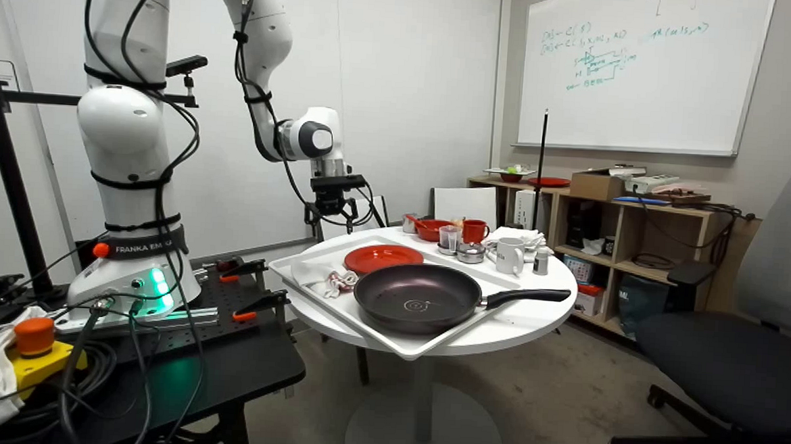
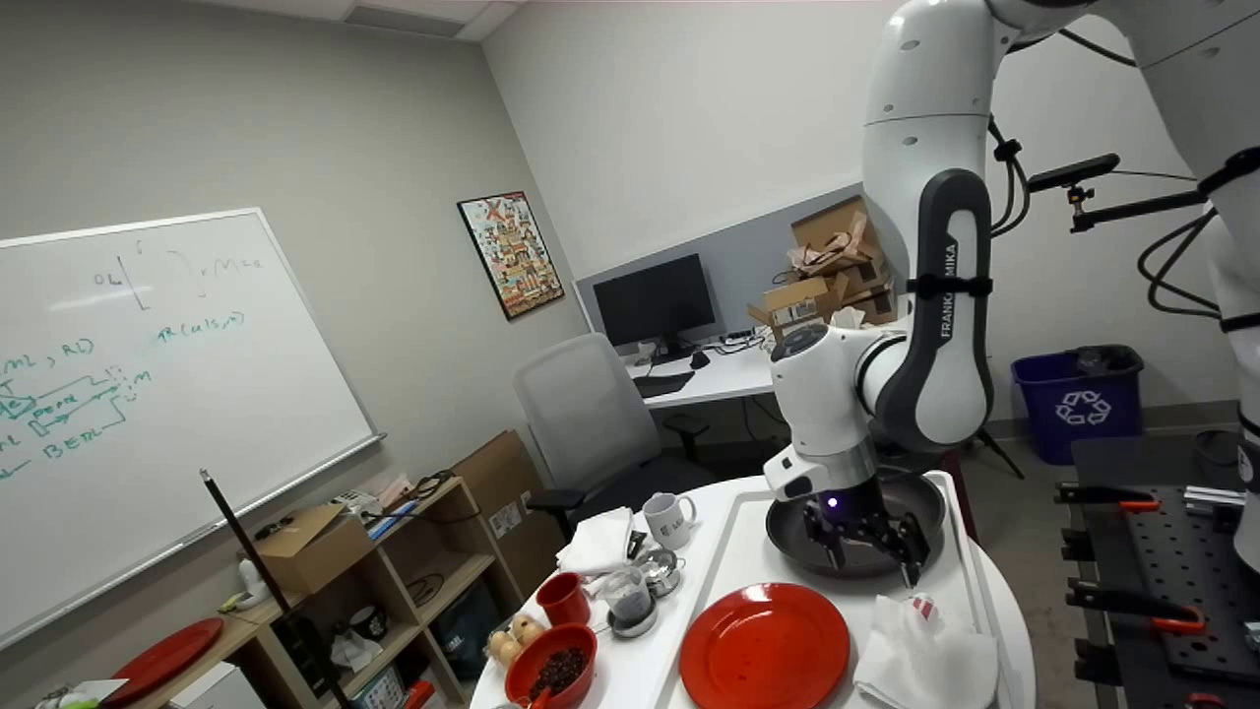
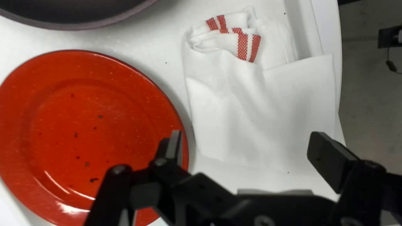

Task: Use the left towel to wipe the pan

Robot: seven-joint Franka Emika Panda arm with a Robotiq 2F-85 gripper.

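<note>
One black pan on the tray, with a long handle pointing out past the tray's edge. On it too: towel, red plate. Over it: gripper with fingers wide apart. Off it: mug, red cup.

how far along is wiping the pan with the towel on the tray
Done: nothing evident; the red-striped white towel lies on the white tray, apart from the black frying pan. In hand: nothing; the gripper hangs open above the tray. Still to do: apparently everything, from grasping the towel to wiping the pan.
</note>
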